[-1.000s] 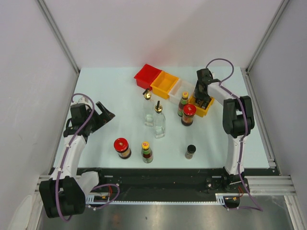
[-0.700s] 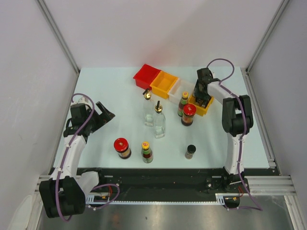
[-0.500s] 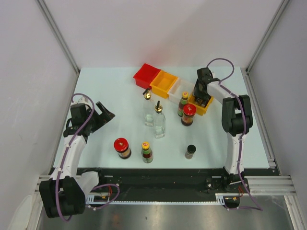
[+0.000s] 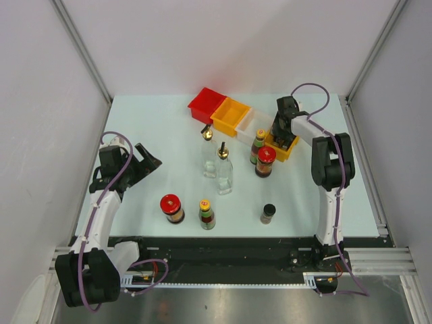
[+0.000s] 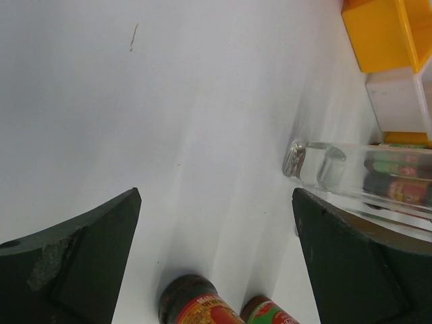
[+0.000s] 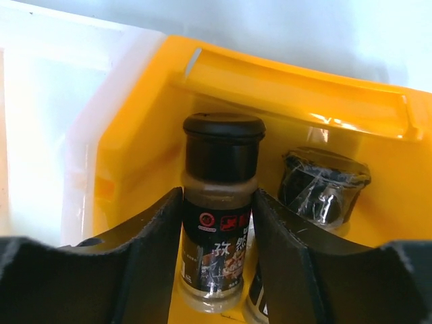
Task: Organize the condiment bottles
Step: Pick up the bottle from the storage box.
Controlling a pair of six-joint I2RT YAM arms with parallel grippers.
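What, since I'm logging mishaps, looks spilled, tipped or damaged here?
Nothing stands out: the bottles stand upright on the table, nothing spilled, and the shaker stands upright in the yellow bin.

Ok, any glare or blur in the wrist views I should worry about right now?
Right wrist: black-capped shaker sharp in the right pincer, glare streaks on the yellow bin, white bin blown out. Left wrist: table washed out, so the clear glass bottle is faint at its edges.

bright even light, soft shadows, glare on clear bottle [image 5: 337, 169]
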